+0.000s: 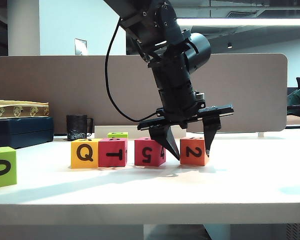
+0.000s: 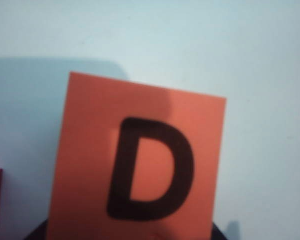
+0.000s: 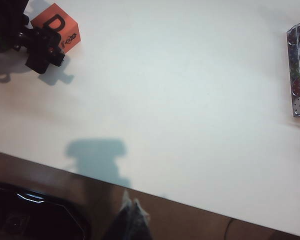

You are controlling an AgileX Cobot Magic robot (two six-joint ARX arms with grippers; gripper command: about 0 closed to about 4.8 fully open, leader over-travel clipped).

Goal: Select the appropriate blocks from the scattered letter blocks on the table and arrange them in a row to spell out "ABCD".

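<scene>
4 same-sized foam cubes are sitting in a row across the middle of the exterior frame on the white table point(image 1: 250, 185): a yellow cube point(image 1: 84, 153) showing a black Q, a magenta-red cube point(image 1: 113, 152) touching it and showing a T lying on its side, a second magenta-red cube point(image 1: 149, 152) a little apart showing 5 and 4, and an orange cube point(image 1: 193, 151) showing 2. The left wrist view is showing the orange cube's top face, which is carrying a bold black D. The left gripper point(image 1: 191, 152) is pointing down at center right of the exterior frame, its jaws closed with one dark finger on each side of the orange cube, gripping it. The right gripper point(image 3: 130, 220) is showing only as closed-together tips at the bottom edge of its own view, over the table's edge, holding nothing. A lime-green cube point(image 1: 2, 167) marked 0 is sitting at the far left.
</scene>
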